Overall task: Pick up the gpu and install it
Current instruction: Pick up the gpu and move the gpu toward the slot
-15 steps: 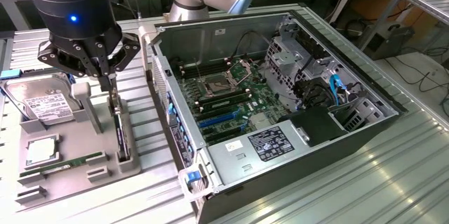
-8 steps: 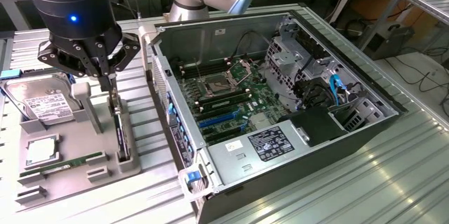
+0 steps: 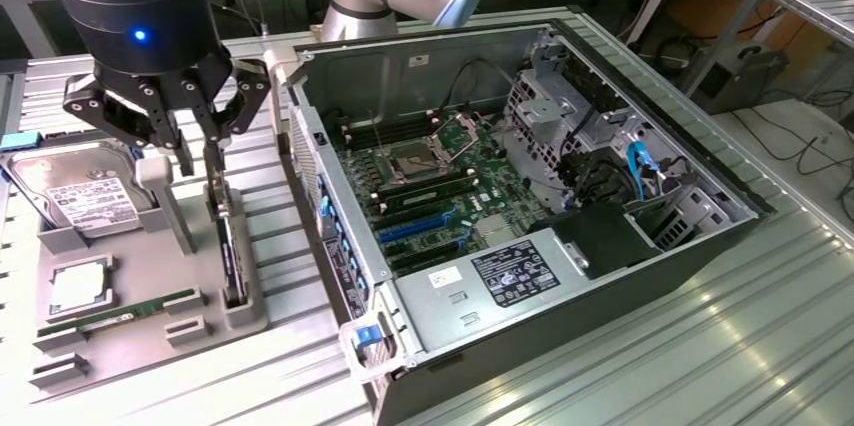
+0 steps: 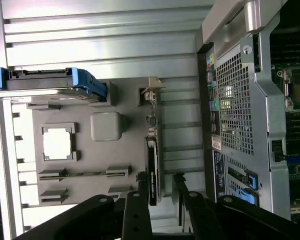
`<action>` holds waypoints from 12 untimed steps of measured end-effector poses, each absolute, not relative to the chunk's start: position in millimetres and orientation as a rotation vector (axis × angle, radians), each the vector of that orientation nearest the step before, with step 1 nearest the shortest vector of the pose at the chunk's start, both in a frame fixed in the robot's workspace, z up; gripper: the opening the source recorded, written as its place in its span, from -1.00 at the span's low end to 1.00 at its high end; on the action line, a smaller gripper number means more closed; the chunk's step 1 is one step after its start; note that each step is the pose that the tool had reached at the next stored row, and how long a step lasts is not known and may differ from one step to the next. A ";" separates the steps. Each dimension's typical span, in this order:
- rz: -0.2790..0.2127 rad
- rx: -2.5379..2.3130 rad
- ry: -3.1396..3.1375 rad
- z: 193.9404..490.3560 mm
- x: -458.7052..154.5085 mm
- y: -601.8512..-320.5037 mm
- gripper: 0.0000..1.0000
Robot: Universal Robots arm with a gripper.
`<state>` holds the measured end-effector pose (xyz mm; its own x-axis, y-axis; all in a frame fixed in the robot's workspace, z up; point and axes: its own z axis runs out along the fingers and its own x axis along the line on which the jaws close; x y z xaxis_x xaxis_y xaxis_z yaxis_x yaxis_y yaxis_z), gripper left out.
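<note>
The pincer (image 3: 198, 166) hangs over a grey parts tray (image 3: 160, 256) on the slatted metal bench (image 3: 747, 326), its two black fingers spread and pinching nothing. Right beneath it the gpu (image 3: 234, 256) stands on edge in a slot of the tray, its silver bracket end up near the fingertips and the rest of the card running away from the pincer along the slot.

In the wrist view the pincer (image 4: 159, 179) straddles the gpu (image 4: 152, 160), a finger on either side of the thin black-and-green edge. Whether either finger touches the card I cannot tell.

Beside the pincer, towards the exterior view's left, a hard drive (image 3: 87, 196) with a white label leans in its own holder. A CPU (image 3: 80, 286) and a RAM stick (image 3: 120, 311) sit further from the pincer in the same tray. A rounded grey block (image 3: 154, 171) stands just beside the fingers.

On the pincer's other side, towards the exterior view's right, an open computer case (image 3: 387, 71) lies on the bench with its motherboard (image 3: 441, 176) facing up.
</note>
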<state>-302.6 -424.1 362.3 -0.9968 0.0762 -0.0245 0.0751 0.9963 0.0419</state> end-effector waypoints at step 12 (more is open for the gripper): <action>0.064 0.118 3.113 345.8 -302.9 -426.0 -0.15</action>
<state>-302.9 -426.0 345.8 -0.9968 0.0763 -0.0245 0.0753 0.9963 0.0420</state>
